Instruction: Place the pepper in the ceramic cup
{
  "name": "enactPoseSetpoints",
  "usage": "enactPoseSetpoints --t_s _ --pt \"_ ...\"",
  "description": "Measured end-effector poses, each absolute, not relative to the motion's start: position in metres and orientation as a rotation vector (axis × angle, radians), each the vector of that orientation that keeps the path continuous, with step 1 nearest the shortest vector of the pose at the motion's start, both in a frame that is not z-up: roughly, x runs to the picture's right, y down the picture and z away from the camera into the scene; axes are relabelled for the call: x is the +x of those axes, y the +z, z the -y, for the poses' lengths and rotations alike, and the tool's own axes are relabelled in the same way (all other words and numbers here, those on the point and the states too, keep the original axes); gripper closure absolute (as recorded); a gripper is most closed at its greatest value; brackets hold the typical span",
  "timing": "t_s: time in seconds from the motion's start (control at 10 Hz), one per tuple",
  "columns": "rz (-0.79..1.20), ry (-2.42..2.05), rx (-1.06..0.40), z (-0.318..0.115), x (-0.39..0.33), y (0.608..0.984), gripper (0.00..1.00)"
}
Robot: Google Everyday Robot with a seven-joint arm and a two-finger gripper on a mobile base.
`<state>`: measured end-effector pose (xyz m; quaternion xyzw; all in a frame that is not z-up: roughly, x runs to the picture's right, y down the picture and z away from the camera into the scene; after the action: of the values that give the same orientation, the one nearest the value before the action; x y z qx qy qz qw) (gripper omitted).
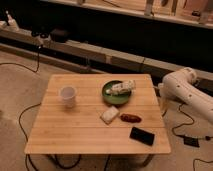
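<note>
On the tabletop [75, 131], the ceramic cup [68, 95] stands at the left, well apart from the pepper [130, 118], which lies just right of a pale block [109, 115]. Off the right edge, the end effector [163, 94] hangs spread wide, holding and touching nothing.

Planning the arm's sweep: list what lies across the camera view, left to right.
ceramic cup → pale block → pepper → black slab → robot arm, past the table's right edge; its hand is in view. The green plate overlaps block and pepper, so omitted.
</note>
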<state>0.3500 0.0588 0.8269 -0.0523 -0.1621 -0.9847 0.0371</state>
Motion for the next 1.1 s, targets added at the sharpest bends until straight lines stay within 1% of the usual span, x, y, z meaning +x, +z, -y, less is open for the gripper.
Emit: enactPoseSetpoints --t_s 0.3,0.4,0.5,0.7,0.8,1.1 --pt "0.502 -3.018 -0.147 -0.06 0.347 0.826 0.2" --pt "0.513 -3.003 -0.107 -0.062 0.337 0.825 0.2" --pt "0.545 -2.975 -0.021 -0.068 0.315 0.821 0.2" --pt "0.62 -2.941 0.075 -0.082 0.284 0.813 0.2" --pt "0.678 -2.916 0.09 -0.093 0.274 0.809 0.2" --pt "0.693 -2.907 0.092 -0.096 0.273 0.808 0.2"
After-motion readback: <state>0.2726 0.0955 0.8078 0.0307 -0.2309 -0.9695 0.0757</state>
